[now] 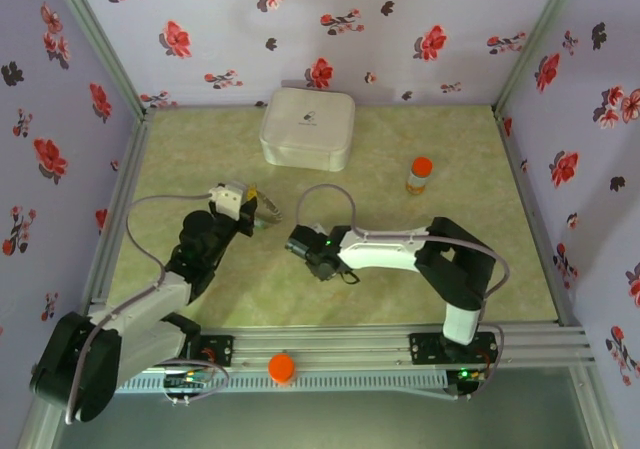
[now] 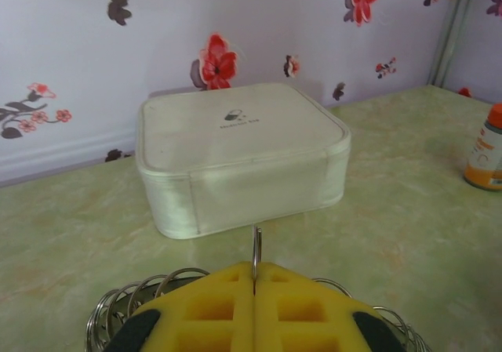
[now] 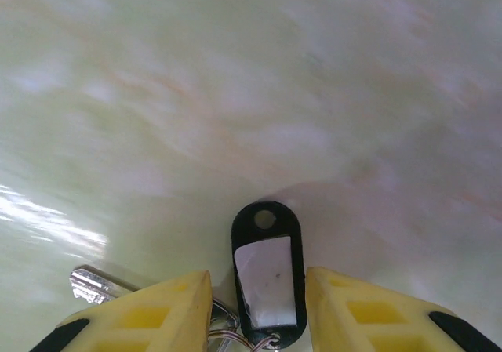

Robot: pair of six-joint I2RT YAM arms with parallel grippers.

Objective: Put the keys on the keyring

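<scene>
Yellow L pincer [image 2: 255, 272] clenched on keyring [image 2: 256, 246]; R pincer [image 3: 259, 280] agape w/ black-tagged keys [image 3: 267, 242] btwn jaws.

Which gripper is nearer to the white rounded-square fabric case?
Left. The left gripper, shut on the metal keyring, sits in front of the case; the right gripper is farther toward the near edge, at the black-tagged keys.

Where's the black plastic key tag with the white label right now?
In the right wrist view, the black plastic key tag sits bottom centre between the parted yellow fingers of the right gripper, with a silver key blade just left.
</scene>
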